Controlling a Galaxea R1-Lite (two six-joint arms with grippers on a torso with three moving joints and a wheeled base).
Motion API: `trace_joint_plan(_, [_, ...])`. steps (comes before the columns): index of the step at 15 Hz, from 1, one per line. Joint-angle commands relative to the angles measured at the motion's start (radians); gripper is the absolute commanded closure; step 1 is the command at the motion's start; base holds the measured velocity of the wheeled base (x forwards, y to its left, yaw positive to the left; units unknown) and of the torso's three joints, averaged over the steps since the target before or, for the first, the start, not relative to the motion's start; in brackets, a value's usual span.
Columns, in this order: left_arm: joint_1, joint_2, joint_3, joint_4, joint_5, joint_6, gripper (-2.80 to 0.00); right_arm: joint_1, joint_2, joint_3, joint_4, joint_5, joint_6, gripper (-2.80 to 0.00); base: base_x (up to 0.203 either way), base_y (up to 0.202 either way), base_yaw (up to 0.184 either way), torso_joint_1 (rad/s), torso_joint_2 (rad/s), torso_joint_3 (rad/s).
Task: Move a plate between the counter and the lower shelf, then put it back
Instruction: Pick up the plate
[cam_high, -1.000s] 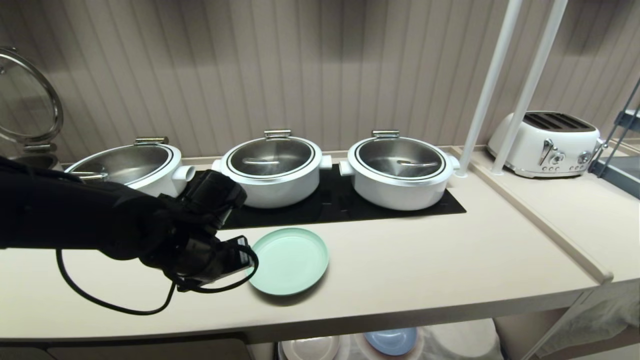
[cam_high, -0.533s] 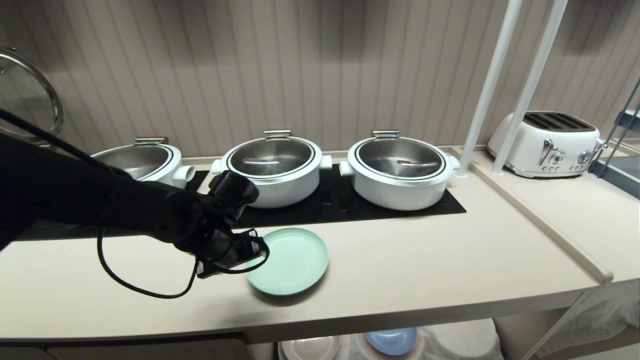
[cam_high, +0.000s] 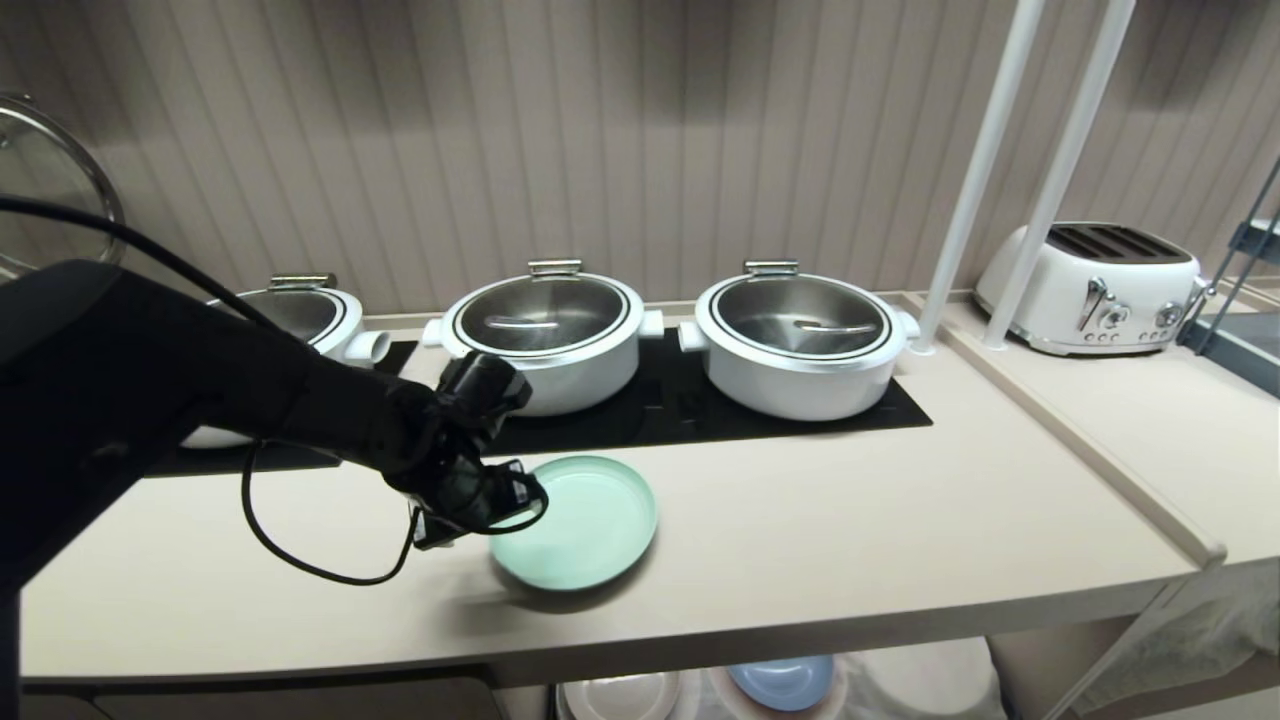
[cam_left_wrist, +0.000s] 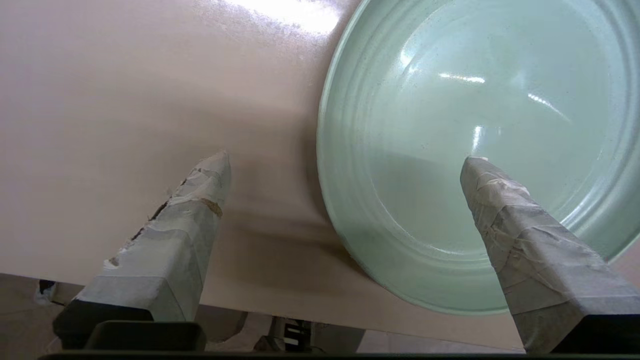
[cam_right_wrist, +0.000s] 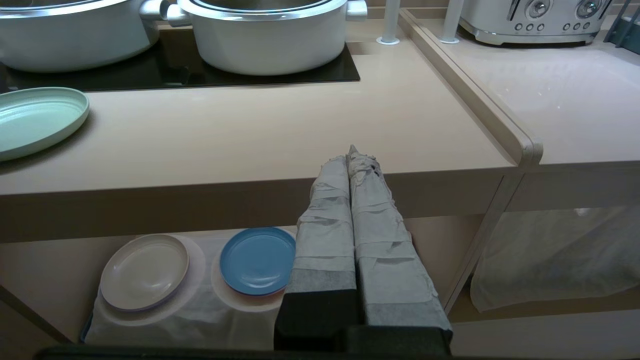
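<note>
The mint-green plate (cam_high: 577, 520) lies flat on the desk (cam_high: 850, 540) near its front edge, and the left gripper (cam_left_wrist: 345, 162) straddles its near rim with jaws spread wide, likely to clamp it, while the right gripper (cam_right_wrist: 351, 152) is held closed out in front of the desk.

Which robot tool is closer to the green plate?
Left. The left tool is open and straddles the plate's rim, one finger over the plate, one over the counter. The right tool is shut, out in front of the counter's edge.
</note>
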Motion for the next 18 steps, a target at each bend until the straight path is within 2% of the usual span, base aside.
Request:
trace_joint_plan(1, [0.002, 0.031, -0.001, 0.000, 0.003, -0.005, -2.80, 0.000, 0.000, 0.000, 0.000, 0.000, -0.001, 0.00, 0.000, 0.000, 0.000, 0.000, 0.00, 0.000])
trace_joint_plan(18, [0.020, 0.147, -0.083, -0.001, -0.001, -0.008, -2.80, 0.000, 0.000, 0.000, 0.000, 0.001, 0.000, 0.00, 0.000, 0.000, 0.000, 0.000, 0.00, 0.000])
